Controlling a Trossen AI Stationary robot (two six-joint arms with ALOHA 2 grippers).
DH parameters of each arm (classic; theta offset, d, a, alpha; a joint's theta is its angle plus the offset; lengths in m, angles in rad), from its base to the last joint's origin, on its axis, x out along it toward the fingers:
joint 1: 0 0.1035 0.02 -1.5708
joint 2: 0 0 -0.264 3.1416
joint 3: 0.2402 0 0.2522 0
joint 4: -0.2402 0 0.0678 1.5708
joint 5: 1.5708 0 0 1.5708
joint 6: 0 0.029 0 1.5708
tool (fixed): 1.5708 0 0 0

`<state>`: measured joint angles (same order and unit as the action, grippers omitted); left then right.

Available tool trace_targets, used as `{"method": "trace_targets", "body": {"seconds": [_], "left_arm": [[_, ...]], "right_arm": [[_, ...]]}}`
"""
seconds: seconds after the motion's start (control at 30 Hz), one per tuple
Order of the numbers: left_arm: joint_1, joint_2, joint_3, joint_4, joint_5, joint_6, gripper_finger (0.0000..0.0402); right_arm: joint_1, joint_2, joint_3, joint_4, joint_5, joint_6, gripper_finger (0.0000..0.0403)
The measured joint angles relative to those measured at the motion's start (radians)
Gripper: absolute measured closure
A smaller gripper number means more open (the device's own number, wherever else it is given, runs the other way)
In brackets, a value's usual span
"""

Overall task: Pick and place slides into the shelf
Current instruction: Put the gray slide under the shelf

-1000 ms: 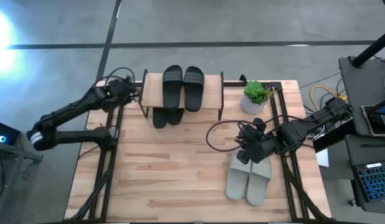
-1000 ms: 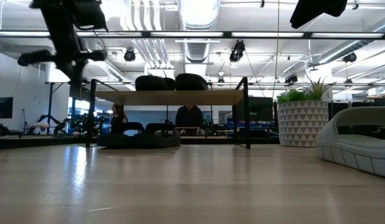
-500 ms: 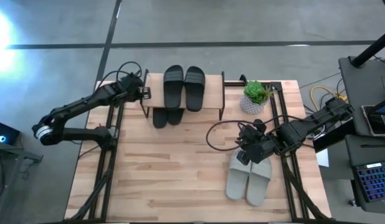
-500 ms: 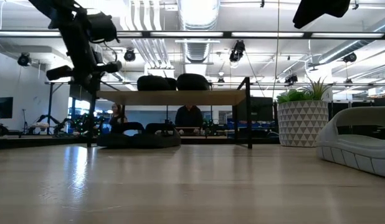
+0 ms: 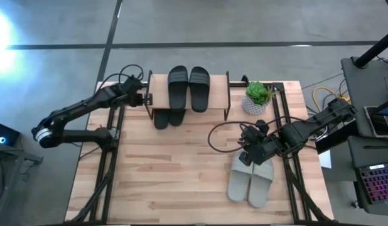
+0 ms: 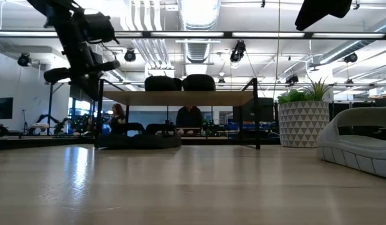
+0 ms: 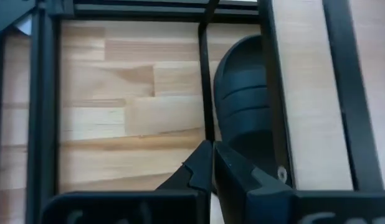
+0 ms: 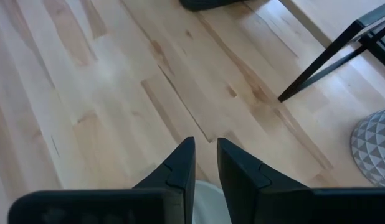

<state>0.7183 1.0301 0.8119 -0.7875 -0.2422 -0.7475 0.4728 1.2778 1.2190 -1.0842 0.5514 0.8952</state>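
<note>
The shelf (image 5: 157,85) stands at the table's far side, seen in the low view as a board on thin black legs (image 6: 174,98). One black pair of slides (image 5: 189,88) lies on its top board. A second black pair (image 5: 167,117) lies on the table under it, partly sticking out toward the near edge. My left gripper (image 5: 145,98) is shut at the shelf's left end. The pale grey-green pair (image 5: 250,179) lies on the table's right part. My right gripper (image 5: 247,156) hovers over its far ends, fingers nearly together, touching nothing. My left gripper (image 7: 212,149) meets the shelf's left end frame with its shut fingertips, against a thin black bar (image 7: 205,81). The fingers slant steeply down from the table's left side. The shelf stands on its legs on the table.
A potted plant in a patterned white pot (image 5: 257,97) stands right of the shelf. A black cable loop (image 5: 222,138) lies between the shelf and my right gripper. The middle and near parts of the tabletop (image 5: 162,176) are bare wood. People (image 6: 190,115) sit beyond the table.
My left gripper has moved toward the table's right edge, onto the shelf's left end. The shelf has slid a little toward the right, carrying the black pair on top with it. The black pair beneath has stayed where it was.
</note>
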Motion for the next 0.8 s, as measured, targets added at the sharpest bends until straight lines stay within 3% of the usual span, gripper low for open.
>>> {"method": "trace_targets", "body": {"seconds": [0.13, 0.27, 0.37, 0.5, 0.67, 0.8], "left_arm": [[-0.027, -0.072, 0.003, -0.053, -0.002, -0.002, 0.0402], [-0.081, -0.202, 0.006, -0.059, -0.006, 0.01, 0.0402], [-0.162, -0.322, 0.006, -0.003, 0.016, 0.033, 0.0402], [-0.319, -0.441, -0.026, 0.172, 0.133, 0.066, 0.0402], [-0.562, -0.451, -0.057, 0.317, 0.143, 0.077, 0.0402], [-0.778, -0.335, -0.101, 0.495, 0.095, 0.145, 0.0402]], "right_arm": [[0.017, 0.0, 0.0, -0.015, -0.003, 0.041, 0.0344], [0.114, 0.0, 0.0, -0.039, -0.008, 0.029, 0.0344], [0.2, -0.001, 0.0, -0.107, -0.013, 0.071, 0.0344], [0.303, 0.002, -0.001, -0.191, -0.044, 0.171, 0.0344], [0.377, 0.009, -0.037, -0.241, -0.181, 0.361, 0.0344], [0.453, 0.009, -0.071, -0.237, -0.211, 0.544, 0.0344]]}}
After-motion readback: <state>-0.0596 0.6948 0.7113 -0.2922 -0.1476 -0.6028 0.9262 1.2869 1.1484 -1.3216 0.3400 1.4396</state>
